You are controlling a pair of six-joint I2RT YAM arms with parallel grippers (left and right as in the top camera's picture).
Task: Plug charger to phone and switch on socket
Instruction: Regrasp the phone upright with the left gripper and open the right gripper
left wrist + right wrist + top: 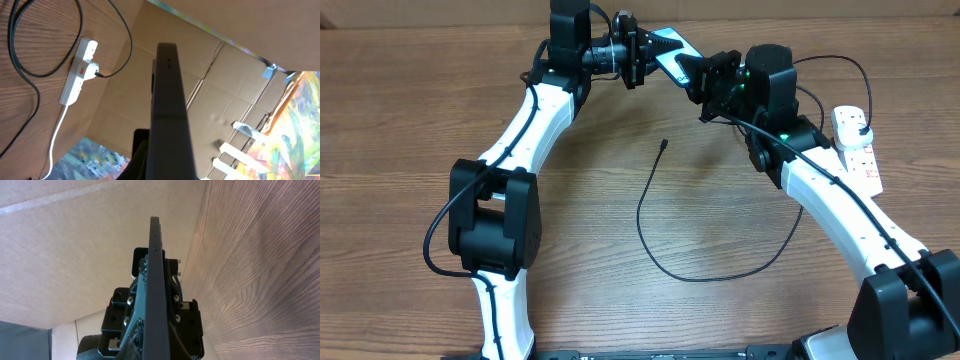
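Clamping one end of the phone (666,44), the left pincer (642,50) holds it raised above the far side of the surface (420,120), the right pincer shut beside its thin body. Each wrist view shows it edge-on as a slim dark bar; overhead, a slice of light blue screen shows between the two arms. The charger (642,215) lies loose on the wood in a wide loop. Its connector tip (664,144) is free and well apart from the phone, and its other end is at the white socket (857,150) beside the right arm.
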